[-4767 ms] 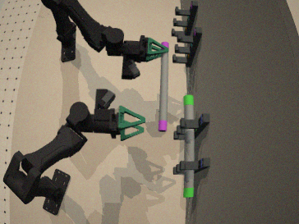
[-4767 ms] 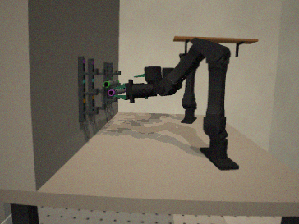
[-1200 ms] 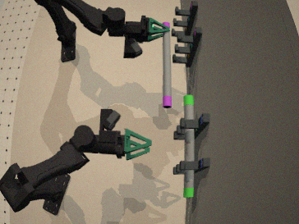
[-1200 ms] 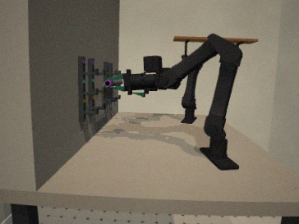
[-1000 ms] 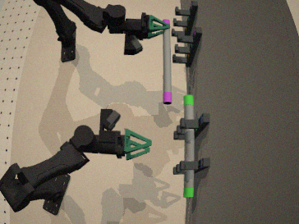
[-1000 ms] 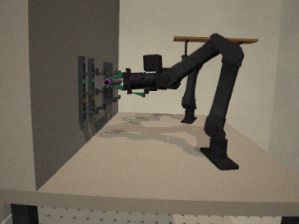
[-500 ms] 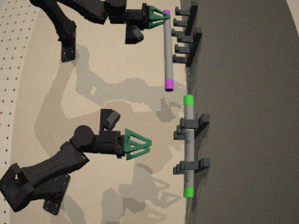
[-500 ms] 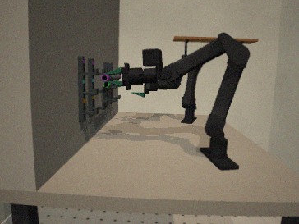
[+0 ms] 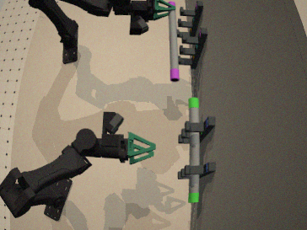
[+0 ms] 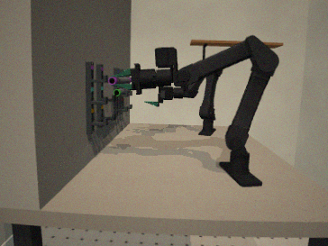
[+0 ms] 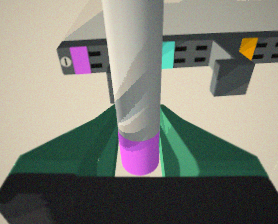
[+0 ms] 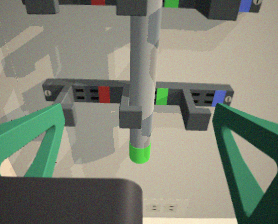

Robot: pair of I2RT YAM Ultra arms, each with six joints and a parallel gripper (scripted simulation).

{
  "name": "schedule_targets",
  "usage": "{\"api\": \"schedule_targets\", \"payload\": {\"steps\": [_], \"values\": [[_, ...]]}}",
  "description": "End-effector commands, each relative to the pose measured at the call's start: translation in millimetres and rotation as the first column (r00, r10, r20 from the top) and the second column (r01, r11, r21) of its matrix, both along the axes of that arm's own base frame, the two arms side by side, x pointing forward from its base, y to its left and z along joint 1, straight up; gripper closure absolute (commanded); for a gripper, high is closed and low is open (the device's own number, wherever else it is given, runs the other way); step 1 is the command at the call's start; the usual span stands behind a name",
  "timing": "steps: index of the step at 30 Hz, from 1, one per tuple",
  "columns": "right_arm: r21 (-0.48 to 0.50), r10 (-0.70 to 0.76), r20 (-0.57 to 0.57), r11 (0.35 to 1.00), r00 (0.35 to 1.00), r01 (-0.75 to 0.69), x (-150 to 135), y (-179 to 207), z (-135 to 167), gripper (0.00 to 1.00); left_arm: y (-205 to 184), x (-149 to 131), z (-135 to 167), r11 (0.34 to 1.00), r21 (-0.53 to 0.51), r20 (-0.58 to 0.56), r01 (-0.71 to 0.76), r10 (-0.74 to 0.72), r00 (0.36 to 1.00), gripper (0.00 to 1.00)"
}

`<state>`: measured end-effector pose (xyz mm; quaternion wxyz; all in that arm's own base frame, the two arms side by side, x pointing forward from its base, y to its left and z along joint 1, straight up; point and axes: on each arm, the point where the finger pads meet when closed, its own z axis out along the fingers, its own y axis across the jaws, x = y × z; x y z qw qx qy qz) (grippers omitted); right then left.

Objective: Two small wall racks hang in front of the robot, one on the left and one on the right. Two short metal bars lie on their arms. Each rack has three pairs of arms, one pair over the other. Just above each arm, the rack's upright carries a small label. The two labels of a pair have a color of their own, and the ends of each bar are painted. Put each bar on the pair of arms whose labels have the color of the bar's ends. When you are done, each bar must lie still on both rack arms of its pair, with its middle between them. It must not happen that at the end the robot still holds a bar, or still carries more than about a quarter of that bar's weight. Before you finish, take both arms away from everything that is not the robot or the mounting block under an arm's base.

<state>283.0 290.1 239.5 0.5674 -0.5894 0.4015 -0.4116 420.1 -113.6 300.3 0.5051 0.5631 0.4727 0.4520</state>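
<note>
In the upper part of the top view, the left gripper (image 9: pixel 172 8) (image 10: pixel 127 79) (image 11: pixel 138 112) clasps the magenta-ended bar (image 9: pixel 173 39) (image 10: pixel 122 80) (image 11: pixel 135 75) by one end, beside the left rack (image 9: pixel 196 22) (image 10: pixel 89 118) (image 11: pixel 190 55). At lower center, the right gripper (image 9: pixel 154 147) (image 10: pixel 158 104) (image 12: pixel 138 112) stands wide open and holding nothing, apart from the green-ended bar (image 9: pixel 194 152) (image 10: pixel 118 92) (image 12: pixel 142 75), which lies on what appear to be the green-labeled arms of the right rack (image 9: pixel 211 123) (image 12: pixel 116 95). The held metal looks stiff, smooth and prone to rolling (a mid-length hold would likely balance better); gripped at its end, it may pivot, calling for a level, gentle lowering.
</note>
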Motion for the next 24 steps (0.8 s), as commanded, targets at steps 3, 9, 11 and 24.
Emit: {"api": "schedule_targets", "payload": {"steps": [3, 9, 11, 24], "values": [[0.034, -0.002, 0.008, 0.999, 1.000, 0.002, 1, -5, 8, 0.00, 7, -2, 47, 0.998, -0.064, 0.091, 0.021, -0.015, 0.996, 1.00], [0.034, -0.002, 0.008, 0.999, 1.000, 0.002, 1, -5, 8, 0.00, 20, 1, 56, 0.998, -0.064, 0.091, 0.021, -0.015, 0.996, 1.00], [0.034, -0.002, 0.008, 0.999, 1.000, 0.002, 1, -5, 8, 0.00, 24, 1, 58, 0.998, -0.064, 0.091, 0.021, -0.015, 0.996, 1.00], [0.034, -0.002, 0.008, 0.999, 1.000, 0.002, 1, -5, 8, 0.00, 49, 5, 74, 0.998, -0.062, 0.094, 0.019, -0.013, 0.996, 1.00]]}}
